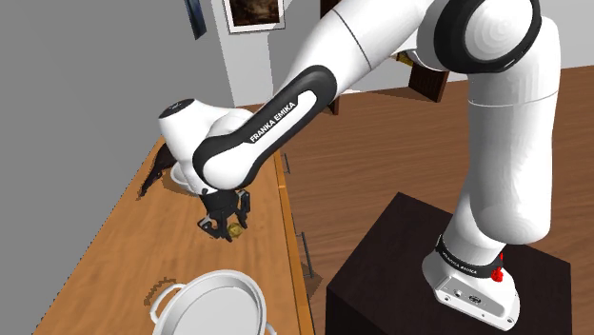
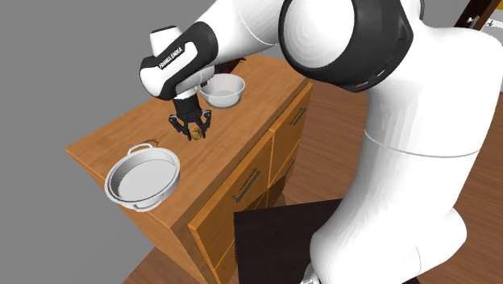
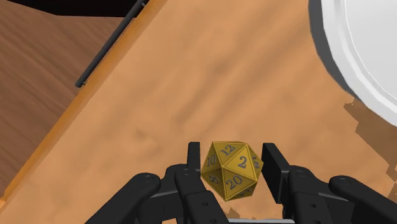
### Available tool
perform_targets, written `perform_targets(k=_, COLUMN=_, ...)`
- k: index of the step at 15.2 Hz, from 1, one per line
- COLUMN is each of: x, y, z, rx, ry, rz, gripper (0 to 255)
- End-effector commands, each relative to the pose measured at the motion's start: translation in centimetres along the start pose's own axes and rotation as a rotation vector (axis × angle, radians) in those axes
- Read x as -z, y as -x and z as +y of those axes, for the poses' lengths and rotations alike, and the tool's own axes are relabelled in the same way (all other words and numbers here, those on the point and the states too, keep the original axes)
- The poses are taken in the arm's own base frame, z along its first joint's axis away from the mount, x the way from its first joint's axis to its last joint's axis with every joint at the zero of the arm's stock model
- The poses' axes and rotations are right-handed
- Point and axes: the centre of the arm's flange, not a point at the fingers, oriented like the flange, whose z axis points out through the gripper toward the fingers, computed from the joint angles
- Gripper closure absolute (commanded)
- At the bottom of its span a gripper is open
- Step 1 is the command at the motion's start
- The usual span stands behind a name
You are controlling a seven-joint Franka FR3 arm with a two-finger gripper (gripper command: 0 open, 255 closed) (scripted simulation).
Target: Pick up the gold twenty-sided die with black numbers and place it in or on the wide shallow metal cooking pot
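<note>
The gripper (image 1: 228,228) clasps the gold die (image 3: 231,170) over the counter (image 1: 124,247), mid-frame; the pot (image 1: 214,276) sits lower left.

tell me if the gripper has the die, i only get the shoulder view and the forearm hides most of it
Observer: Wrist view: the gripper clasps the gold twenty-sided die, a finger against each side.
Operator: what's the white bit behind the wrist
Observer: Second exterior view: a white bowl, on the gripper's far side from the wide shallow metal pot.
Operator: which face looks at the wrist camera
Observer: The one reading 2.
</note>
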Motion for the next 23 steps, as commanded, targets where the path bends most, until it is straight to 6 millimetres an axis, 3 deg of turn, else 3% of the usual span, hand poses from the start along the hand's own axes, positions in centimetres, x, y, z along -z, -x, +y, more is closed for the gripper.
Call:
perform_targets(k=1, x=1.1, y=0.1, z=-0.1, rx=0.0, ry=0.0, rz=0.0, gripper=255)
perform_targets(k=12, x=6.5, y=0.6, z=0.2, rx=0.0, ry=0.0, rz=0.0, gripper=255)
perform_targets(k=23, x=6.6, y=9.7, z=-11.1, rx=0.0, ry=0.0, rz=0.0, gripper=255)
